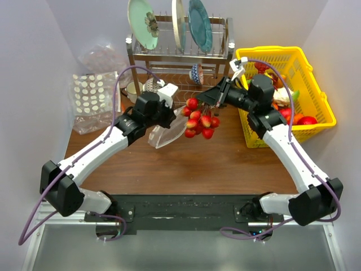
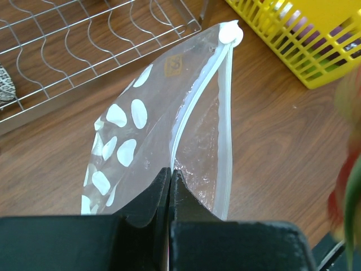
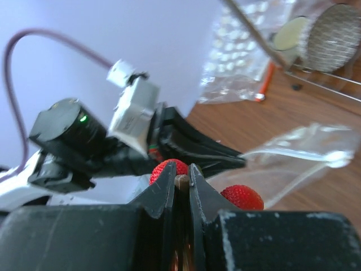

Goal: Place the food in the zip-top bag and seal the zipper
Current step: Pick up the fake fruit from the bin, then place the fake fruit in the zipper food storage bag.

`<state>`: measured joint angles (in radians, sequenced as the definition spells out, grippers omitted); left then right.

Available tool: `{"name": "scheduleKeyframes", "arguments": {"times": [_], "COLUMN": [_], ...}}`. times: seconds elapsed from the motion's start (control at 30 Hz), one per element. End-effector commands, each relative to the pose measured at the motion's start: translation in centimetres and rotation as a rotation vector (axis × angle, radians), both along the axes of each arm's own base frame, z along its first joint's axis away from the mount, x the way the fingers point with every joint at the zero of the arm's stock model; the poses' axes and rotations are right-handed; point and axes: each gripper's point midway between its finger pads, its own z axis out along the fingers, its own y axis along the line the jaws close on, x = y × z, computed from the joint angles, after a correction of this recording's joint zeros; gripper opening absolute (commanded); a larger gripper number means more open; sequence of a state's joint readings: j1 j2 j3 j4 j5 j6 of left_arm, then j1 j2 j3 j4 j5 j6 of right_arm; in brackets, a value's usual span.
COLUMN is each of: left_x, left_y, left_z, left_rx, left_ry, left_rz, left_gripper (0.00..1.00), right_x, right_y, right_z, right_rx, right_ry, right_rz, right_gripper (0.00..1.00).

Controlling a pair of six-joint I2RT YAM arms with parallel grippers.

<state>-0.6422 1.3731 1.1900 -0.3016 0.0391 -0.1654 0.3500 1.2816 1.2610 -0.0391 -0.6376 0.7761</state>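
The zip-top bag (image 1: 167,135) is a clear pouch hanging tilted above the table, mouth towards the right arm. My left gripper (image 2: 171,173) is shut on one lip of that mouth. The zipper (image 2: 228,130) runs as two pale strips that spread apart, meeting at a white end tab (image 2: 230,33). The food in hand is a bunch of red toy strawberries (image 1: 200,119) hanging just right of the bag mouth. My right gripper (image 3: 181,180) is shut on the bunch's brown stem, with berries (image 3: 242,197) showing beyond its fingers. More toy food lies in the yellow basket (image 1: 316,68).
A wire dish rack (image 1: 180,56) with plates stands at the back. The clear pack with white dots (image 1: 90,96) and a wrinkly clear sack (image 1: 104,56) lie at the back left. The basket (image 2: 304,53) sits at the table's right.
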Motion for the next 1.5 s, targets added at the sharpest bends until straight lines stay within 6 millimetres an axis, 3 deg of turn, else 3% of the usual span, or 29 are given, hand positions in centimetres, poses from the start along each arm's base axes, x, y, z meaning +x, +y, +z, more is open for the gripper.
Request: {"name": "scheduleKeyframes", "arguments": {"times": [0.0, 0.1, 0.33, 0.77, 0.93, 1.17, 1.33, 1.47], "left_x": [-0.1, -0.4, -2.0, -4.9, -5.7, -5.3, -4.4, -4.2], "left_y": [-1.7, -2.5, -4.4, -6.2, -6.2, -3.4, -1.3, -1.4], "left_z": [2.5, 3.2, 5.3, 9.5, 11.6, 14.7, 15.7, 15.9], "left_rx": [-0.098, -0.146, -0.267, -0.448, -0.498, -0.566, -0.584, -0.590], "left_ry": [-0.002, 0.017, 0.086, 0.155, 0.145, 0.105, 0.076, 0.078], "left_rz": [-0.032, -0.049, -0.121, -0.252, -0.281, -0.249, -0.208, -0.219], "left_gripper": [0.00, 0.00, 0.00, 0.00, 0.00, 0.00, 0.00, 0.00], "right_x": [-3.5, -4.3, -7.3, -7.8, -6.3, -5.4, -5.7, -4.3], "right_y": [2.0, 2.6, 1.0, -2.6, -2.2, -2.2, -2.4, -2.0], "right_z": [3.2, 3.0, 7.4, 11.3, 9.6, 4.7, 2.1, -0.5], "right_rx": [0.143, 0.173, 0.305, 0.494, 0.528, 0.451, 0.381, 0.263], "right_ry": [-0.104, -0.122, -0.351, -0.568, -0.515, -0.438, -0.383, -0.296], "right_rz": [0.161, 0.202, 0.185, -0.024, -0.033, -0.078, -0.099, -0.122], "right_gripper": [0.00, 0.00, 0.00, 0.00, 0.00, 0.00, 0.00, 0.00]}}
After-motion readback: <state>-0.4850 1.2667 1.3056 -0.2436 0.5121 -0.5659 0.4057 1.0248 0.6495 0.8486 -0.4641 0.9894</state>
